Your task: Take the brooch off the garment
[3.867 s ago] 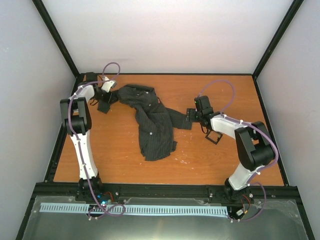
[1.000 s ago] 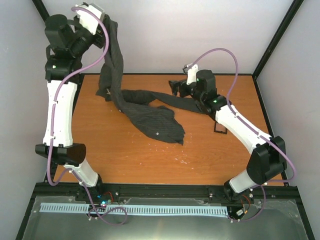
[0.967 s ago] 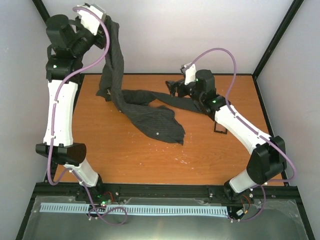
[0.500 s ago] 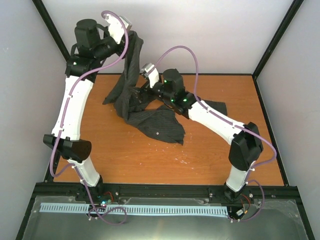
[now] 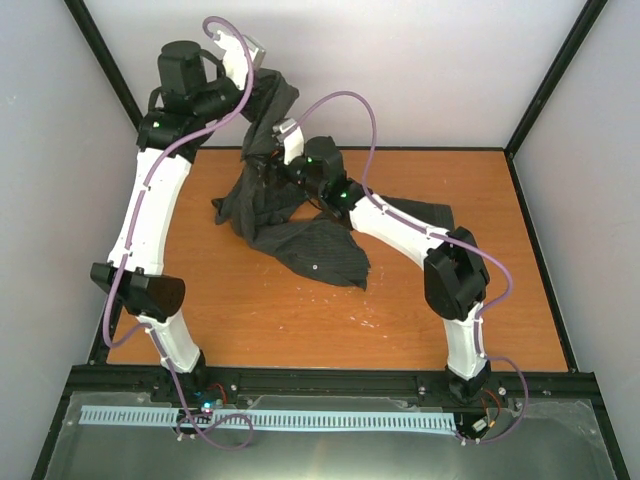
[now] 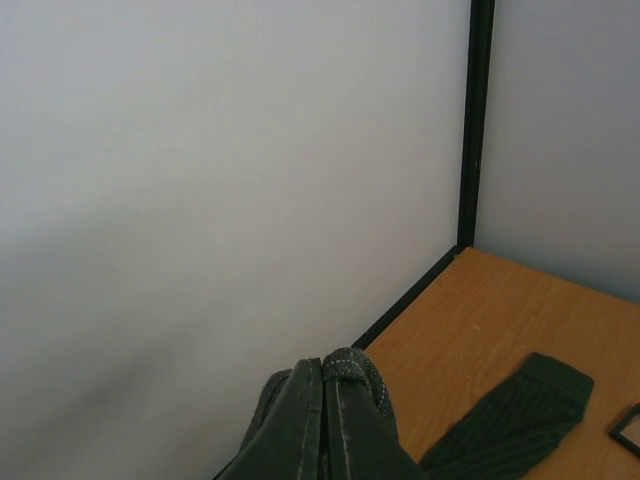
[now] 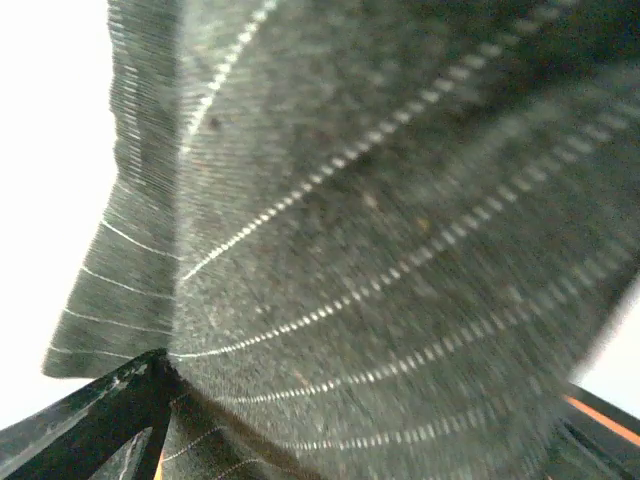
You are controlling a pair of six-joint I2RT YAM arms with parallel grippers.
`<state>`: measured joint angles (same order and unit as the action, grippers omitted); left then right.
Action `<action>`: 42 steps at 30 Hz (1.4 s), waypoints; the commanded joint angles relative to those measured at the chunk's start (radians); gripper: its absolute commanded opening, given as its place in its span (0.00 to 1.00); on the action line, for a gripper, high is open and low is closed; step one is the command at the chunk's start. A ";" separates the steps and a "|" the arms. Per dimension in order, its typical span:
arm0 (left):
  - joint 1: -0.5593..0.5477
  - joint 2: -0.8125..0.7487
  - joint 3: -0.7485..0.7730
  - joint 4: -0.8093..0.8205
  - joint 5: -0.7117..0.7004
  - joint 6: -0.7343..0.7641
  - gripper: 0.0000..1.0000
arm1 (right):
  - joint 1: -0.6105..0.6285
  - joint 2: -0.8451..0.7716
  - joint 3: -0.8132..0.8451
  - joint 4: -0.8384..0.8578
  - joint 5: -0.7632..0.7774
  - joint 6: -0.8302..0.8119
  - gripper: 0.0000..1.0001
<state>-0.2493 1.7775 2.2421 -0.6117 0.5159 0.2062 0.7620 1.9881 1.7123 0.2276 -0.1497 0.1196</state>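
The garment (image 5: 300, 235) is a dark pinstriped shirt. My left gripper (image 5: 263, 88) is shut on its upper edge and holds it high above the back of the table, so the cloth hangs down to a heap on the wood. In the left wrist view a folded hem of the garment (image 6: 335, 415) shows, and the fingers are hidden under it. My right gripper (image 5: 274, 166) is pushed against the hanging cloth, and striped fabric (image 7: 380, 250) fills its view. One black finger (image 7: 95, 420) shows far to the lower left, so the jaws stand apart. The brooch is not visible in any view.
A sleeve (image 5: 425, 212) lies flat on the table to the right and also shows in the left wrist view (image 6: 510, 420). A white button (image 5: 315, 267) sits on the lower shirt panel. A corner of the small black tray (image 6: 626, 430) shows at the right. The back wall is close behind.
My right gripper let go of the sleeve, which now lies on the table, and swung left into the hanging cloth. My left arm carried the lifted garment upward.
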 commanded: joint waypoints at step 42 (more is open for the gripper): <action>0.169 0.170 -0.773 0.236 0.106 0.594 1.00 | -0.406 -0.354 -0.444 0.252 -0.549 0.571 0.03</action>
<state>-0.0479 1.8980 1.4578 -0.4862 0.5953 0.7418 0.3653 1.6463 1.2461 0.4801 -0.6701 0.6819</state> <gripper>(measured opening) 0.997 0.027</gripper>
